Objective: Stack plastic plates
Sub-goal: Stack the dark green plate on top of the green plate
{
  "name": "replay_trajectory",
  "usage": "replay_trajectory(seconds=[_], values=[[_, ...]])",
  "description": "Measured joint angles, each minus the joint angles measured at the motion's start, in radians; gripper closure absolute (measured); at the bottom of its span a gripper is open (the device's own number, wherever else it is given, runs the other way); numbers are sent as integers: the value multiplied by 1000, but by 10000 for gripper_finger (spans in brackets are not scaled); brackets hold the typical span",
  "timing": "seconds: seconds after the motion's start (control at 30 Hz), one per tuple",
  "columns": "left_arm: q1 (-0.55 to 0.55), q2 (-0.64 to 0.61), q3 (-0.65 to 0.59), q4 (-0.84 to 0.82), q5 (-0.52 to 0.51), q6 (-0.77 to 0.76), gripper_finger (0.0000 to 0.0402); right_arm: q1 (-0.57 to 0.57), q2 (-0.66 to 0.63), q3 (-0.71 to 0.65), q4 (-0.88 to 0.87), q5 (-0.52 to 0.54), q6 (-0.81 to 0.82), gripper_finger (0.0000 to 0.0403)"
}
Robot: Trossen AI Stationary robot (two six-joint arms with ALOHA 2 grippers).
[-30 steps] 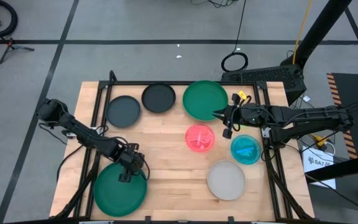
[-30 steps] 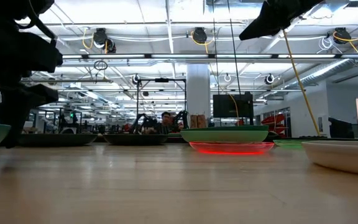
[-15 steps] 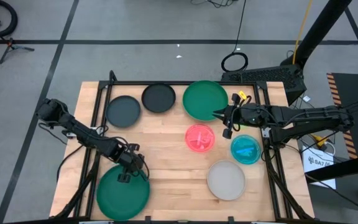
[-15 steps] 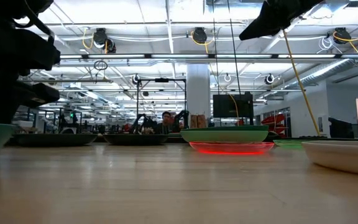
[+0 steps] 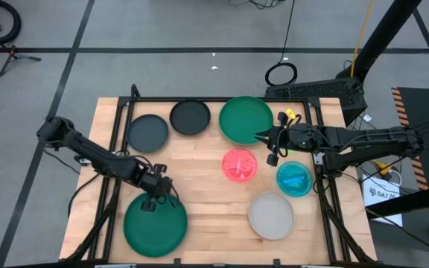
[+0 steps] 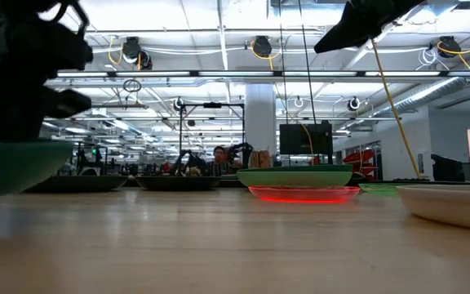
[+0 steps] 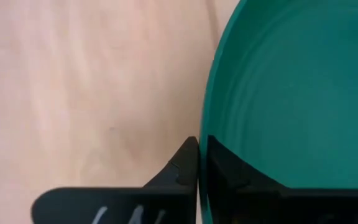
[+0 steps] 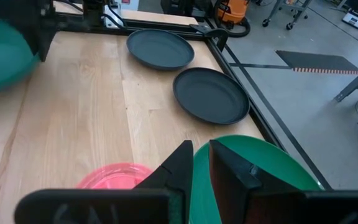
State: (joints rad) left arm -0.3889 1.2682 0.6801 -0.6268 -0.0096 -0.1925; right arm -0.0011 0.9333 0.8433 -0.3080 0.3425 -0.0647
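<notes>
Plates lie spread over the wooden table (image 5: 199, 193). Nearest the front edge: large dark green plate (image 5: 155, 225) at front left, frosted white plate (image 5: 271, 215) at front right. Left gripper (image 5: 149, 203) sits at the back rim of the dark green plate; the left wrist view shows both fingers pressed together on that rim, one finger inside, one outside. In the low view the plate appears slightly clear of the wood, though this is hard to confirm.

Mid-table: small pink plate (image 5: 239, 164) and blue plate (image 5: 295, 179), near each other, not touching. Right gripper (image 5: 272, 141) is high above the right rim of a second, brighter green plate (image 5: 245, 119) at the back; the right wrist view shows its fingers nearly together in the air, holding nothing.

Back left: two dark grey plates (image 5: 148, 132) (image 5: 190, 117), side by side.

Judgement: the step in hand is carrying the first large plate; no stack exists yet. The next move calls for bringing one green plate level over the other, centring it, then letting go so the rims nest.
</notes>
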Motion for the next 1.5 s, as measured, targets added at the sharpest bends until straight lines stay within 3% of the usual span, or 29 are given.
replay_trajectory(seconds=[0.2, 0.33, 0.4, 0.63, 0.9, 1.07, 1.3, 1.5], values=[[73, -159, 39, -23, -134, 52, 392, 0, 0, 0, -8, 0, -3, 358], [169, -238, 73, -10, -307, -5, 392, 0, 0, 0, -9, 0, -3, 358], [230, -255, 103, 6, -321, -28, 391, 0, 0, 0, -9, 0, -3, 358], [428, -247, 182, 125, -310, -47, 390, 0, 0, 0, -11, 0, -3, 358], [676, -210, 185, 233, -298, -45, 389, 0, 0, 0, -11, -2, -3, 358], [814, -130, 185, 248, -231, -90, 388, 1, 0, 0, -11, -3, -8, 358], [949, 20, 207, 346, 9, -131, 388, 1, 0, 0, -11, -3, -39, 358], [986, 161, 337, 339, 29, -113, 387, 1, 0, 0, -10, -3, -57, 358]])
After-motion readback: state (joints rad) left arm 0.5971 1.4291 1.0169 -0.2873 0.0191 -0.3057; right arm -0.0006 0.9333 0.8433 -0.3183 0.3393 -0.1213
